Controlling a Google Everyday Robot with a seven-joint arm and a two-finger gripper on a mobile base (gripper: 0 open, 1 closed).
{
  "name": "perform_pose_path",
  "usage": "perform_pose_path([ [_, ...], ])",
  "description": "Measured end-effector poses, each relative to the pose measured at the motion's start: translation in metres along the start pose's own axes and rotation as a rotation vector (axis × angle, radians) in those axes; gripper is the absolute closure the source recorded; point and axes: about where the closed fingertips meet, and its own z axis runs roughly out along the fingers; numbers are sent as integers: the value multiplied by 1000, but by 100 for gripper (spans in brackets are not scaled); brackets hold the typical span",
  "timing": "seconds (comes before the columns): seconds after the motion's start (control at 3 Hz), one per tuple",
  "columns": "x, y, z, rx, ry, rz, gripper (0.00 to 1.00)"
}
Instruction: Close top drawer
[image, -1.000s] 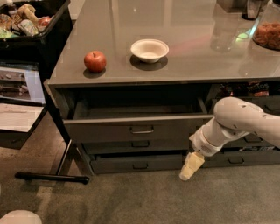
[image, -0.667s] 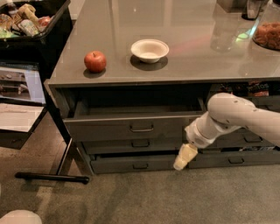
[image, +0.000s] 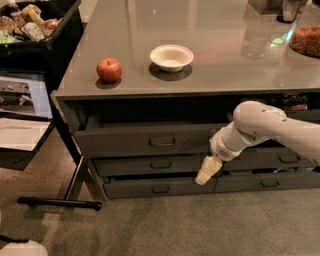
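The top drawer is a wide dark-grey drawer under the counter top, pulled out a little, with a small loop handle at its centre. My gripper hangs at the end of the white arm coming in from the right. It sits in front of the lower drawers, just below the right end of the top drawer's front panel, to the right of and below the handle.
Two shallower grey drawers lie below the top one, and a narrower stack stands to the right. On the counter are a red apple, a white bowl and jars at the far right. A black cart stands at the left.
My arm and gripper have moved left along the drawer fronts, closer to the top drawer's front panel. The drawer stands further in than before.
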Motion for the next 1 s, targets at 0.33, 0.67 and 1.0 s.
perform_pose_path([
  [0.33, -12, -19, 3, 42, -8, -9, 0],
  [0.67, -26, -52, 8, 120, -21, -6, 0],
  [1.0, -22, -55, 6, 114, -19, -10, 0],
])
